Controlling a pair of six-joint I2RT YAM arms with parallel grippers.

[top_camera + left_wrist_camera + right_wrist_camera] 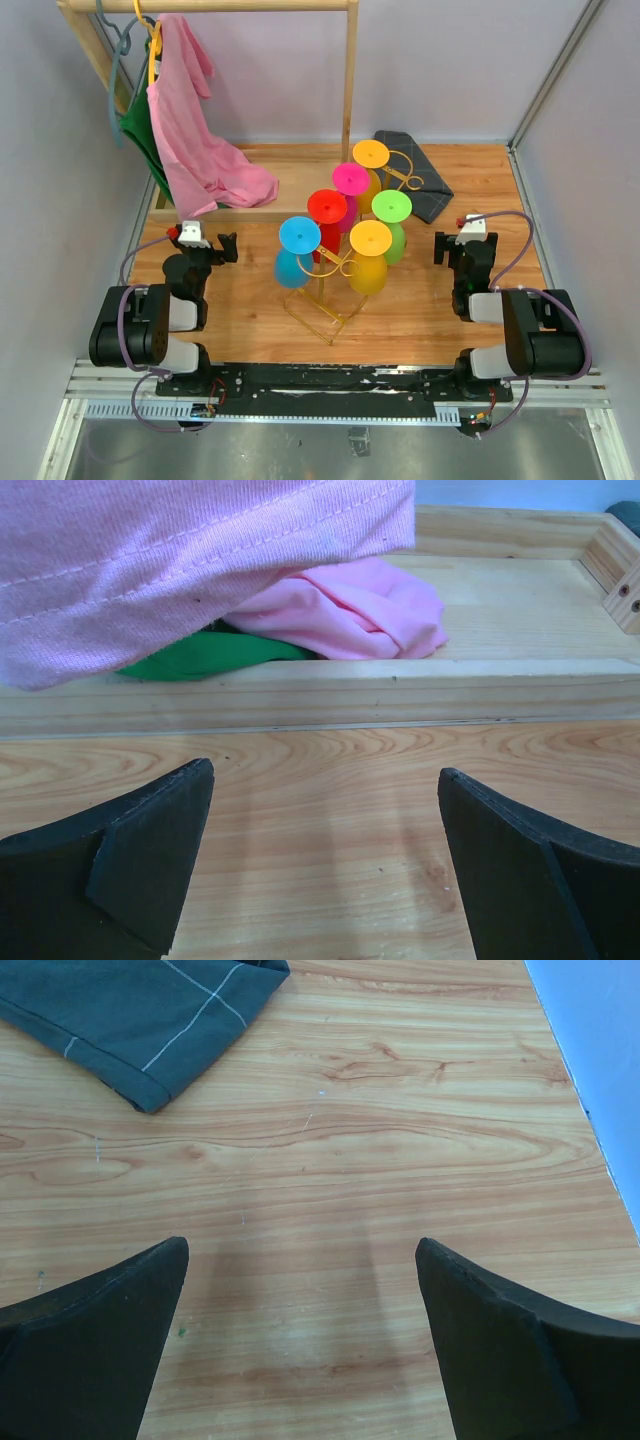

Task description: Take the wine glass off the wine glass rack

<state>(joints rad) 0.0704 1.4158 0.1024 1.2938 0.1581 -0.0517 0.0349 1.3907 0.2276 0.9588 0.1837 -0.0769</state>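
Note:
The gold wire wine glass rack (325, 310) stands in the middle of the table. Several coloured glasses hang upside down on it: blue (296, 250), red (328, 210), pink (350, 180), orange (371, 155), green (392, 210) and yellow (370, 255). My left gripper (205, 243) (325, 785) is open and empty, low over the wood to the left of the rack. My right gripper (455, 245) (300, 1255) is open and empty to the right of it. Neither wrist view shows the rack or a glass.
A wooden clothes rack (350, 70) stands at the back left with a pink cloth (195, 140) and a green one (140, 125); its base board (320, 695) lies just ahead of my left gripper. A dark grey folded cloth (415, 170) (140, 1010) lies at the back right.

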